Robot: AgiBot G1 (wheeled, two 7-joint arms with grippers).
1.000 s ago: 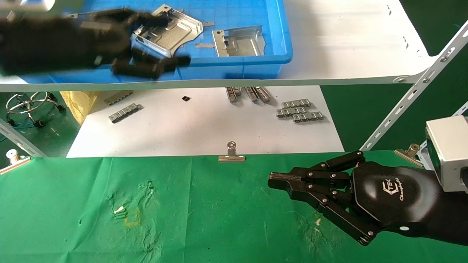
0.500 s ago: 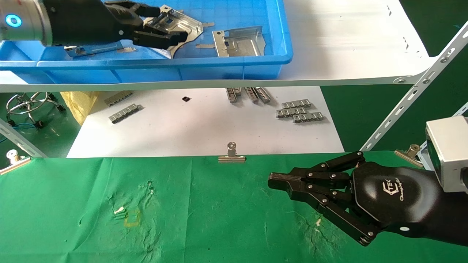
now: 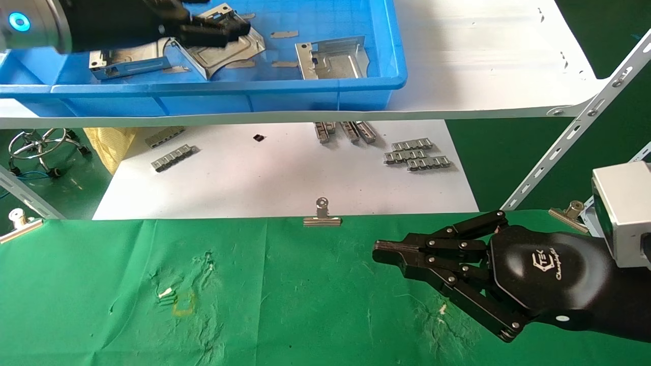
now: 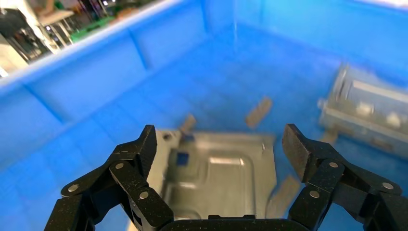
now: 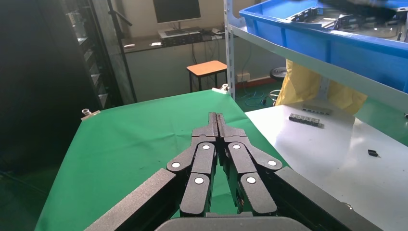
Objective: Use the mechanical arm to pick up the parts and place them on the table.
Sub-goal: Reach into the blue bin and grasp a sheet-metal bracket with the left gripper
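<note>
My left gripper (image 3: 221,28) is inside the blue tray (image 3: 356,86) on the upper shelf, open. In the left wrist view its jaws (image 4: 220,144) stand wide apart on either side of a silvery bracket (image 4: 221,173) lying flat on the tray floor; one finger (image 4: 144,147) is at the bracket's edge. That bracket also shows in the head view (image 3: 224,50). Two more brackets lie in the tray, one to the right (image 3: 333,58) and one to the left (image 3: 127,62). My right gripper (image 3: 379,251) is shut and empty high above the green table (image 3: 285,305).
A yellow square outline (image 3: 184,302) is drawn on the cloth. A binder clip (image 3: 322,216) holds the cloth's far edge. Grey link strips (image 3: 417,153) lie on the lower white sheet. A slanted shelf strut (image 3: 574,132) runs at the right.
My left hand has moved deeper into the tray and now straddles the bracket, which has slid left and turned. The right arm has not moved.
</note>
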